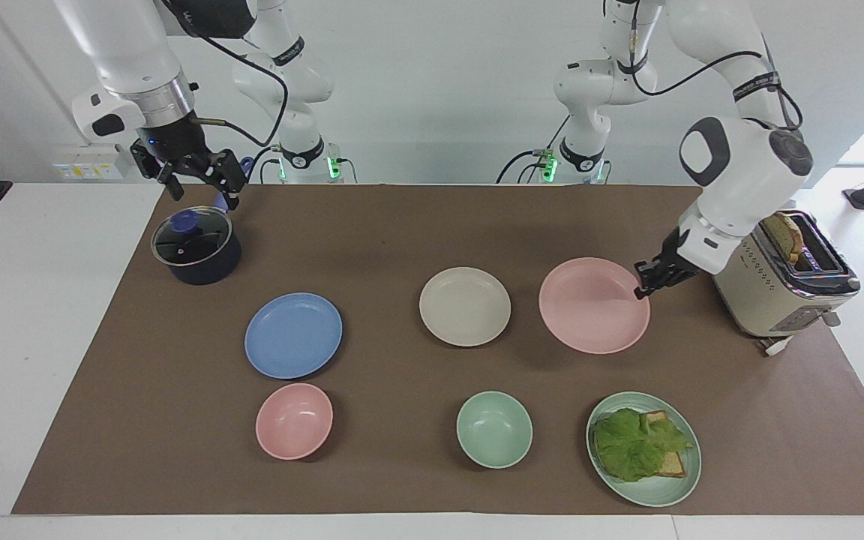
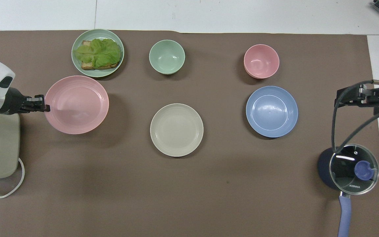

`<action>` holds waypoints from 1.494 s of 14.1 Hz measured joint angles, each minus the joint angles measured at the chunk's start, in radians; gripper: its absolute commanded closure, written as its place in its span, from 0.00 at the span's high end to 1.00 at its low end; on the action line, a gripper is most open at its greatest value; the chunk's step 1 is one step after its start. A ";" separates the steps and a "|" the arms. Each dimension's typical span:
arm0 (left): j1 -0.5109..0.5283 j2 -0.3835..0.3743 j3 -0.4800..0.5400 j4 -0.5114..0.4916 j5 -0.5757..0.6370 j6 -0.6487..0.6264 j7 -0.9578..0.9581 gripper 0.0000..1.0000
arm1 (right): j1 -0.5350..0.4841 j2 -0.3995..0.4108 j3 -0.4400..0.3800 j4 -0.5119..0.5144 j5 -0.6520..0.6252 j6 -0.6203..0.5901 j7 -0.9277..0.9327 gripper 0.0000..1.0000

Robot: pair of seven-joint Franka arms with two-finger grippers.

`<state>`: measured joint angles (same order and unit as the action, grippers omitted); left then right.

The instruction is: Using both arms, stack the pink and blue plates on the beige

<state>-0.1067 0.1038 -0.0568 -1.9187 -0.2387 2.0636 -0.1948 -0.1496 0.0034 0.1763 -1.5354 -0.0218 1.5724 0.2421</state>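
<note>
Left tool (image 1: 640, 289) pinches the pink plate (image 1: 593, 305) by its rim, lifted off the tabletop — the beige plate (image 1: 465, 306) lies just past the plate's free edge, straight ahead. Right tool (image 1: 199, 180), fingers wide, waits high beside the pot (image 1: 196, 245).

Both views are bright and evenly lit from above, with soft diffuse light. Shadows on the brown mat (image 1: 432, 225) are faint and blurred; a broad dim patch lies under the lifted pink plate (image 1: 594, 304), just beside it toward the beige plate (image 2: 176, 129). A white glare streak crosses the glass lid (image 2: 353, 169) of the pot. Daylight whitens the background above the toaster (image 1: 784, 285). Focus is sharp throughout; edges bend only slightly.
</note>
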 measured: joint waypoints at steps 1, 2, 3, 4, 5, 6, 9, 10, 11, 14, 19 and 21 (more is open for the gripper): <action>-0.058 0.000 -0.001 -0.006 0.000 0.026 -0.057 0.00 | 0.000 0.000 0.000 0.000 0.000 0.004 0.000 1.00; -0.107 0.001 -0.002 -0.018 0.000 0.057 -0.098 0.00 | 0.000 0.001 0.000 0.000 0.000 0.005 0.000 1.00; -0.153 0.002 -0.002 -0.039 0.000 0.097 -0.131 0.00 | 0.000 0.002 0.000 0.000 0.000 0.006 0.000 1.00; -0.194 0.003 -0.002 -0.067 0.000 0.137 -0.155 0.00 | 0.000 0.002 0.000 0.000 0.000 0.009 0.000 1.00; -0.227 0.005 -0.001 -0.098 0.002 0.168 -0.166 0.00 | 0.000 0.003 0.000 0.000 0.000 0.010 0.000 1.00; -0.254 0.009 -0.001 -0.130 0.007 0.199 -0.171 0.00 | 0.000 0.003 0.000 0.000 0.000 0.014 0.000 1.00; -0.302 0.027 0.000 -0.205 0.014 0.311 -0.183 0.00 | 0.000 0.005 0.000 0.000 0.000 0.021 0.000 1.00; -0.310 0.036 0.000 -0.216 0.014 0.327 -0.187 0.00 | 0.000 0.005 0.000 0.000 0.000 0.024 0.000 1.00; -0.312 0.042 0.000 -0.220 0.015 0.339 -0.188 0.00 | 0.000 0.005 0.000 0.000 0.000 0.025 0.000 1.00; -0.314 0.043 0.001 -0.220 0.017 0.359 -0.188 0.00 | 0.000 0.007 0.000 -0.005 0.000 0.042 0.000 1.00; -0.317 0.067 0.001 -0.221 0.018 0.404 -0.188 0.00 | 0.000 0.010 0.000 -0.011 0.000 0.056 0.000 1.00; -0.317 0.067 0.001 -0.221 0.018 0.407 -0.188 0.00 | 0.000 0.010 0.000 -0.011 0.000 0.056 0.000 1.00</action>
<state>-0.4241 0.1709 -0.0554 -2.1394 -0.2210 2.4702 -0.3825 -0.1497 0.0132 0.1760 -1.5462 -0.0218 1.6283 0.2421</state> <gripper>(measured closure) 0.952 0.000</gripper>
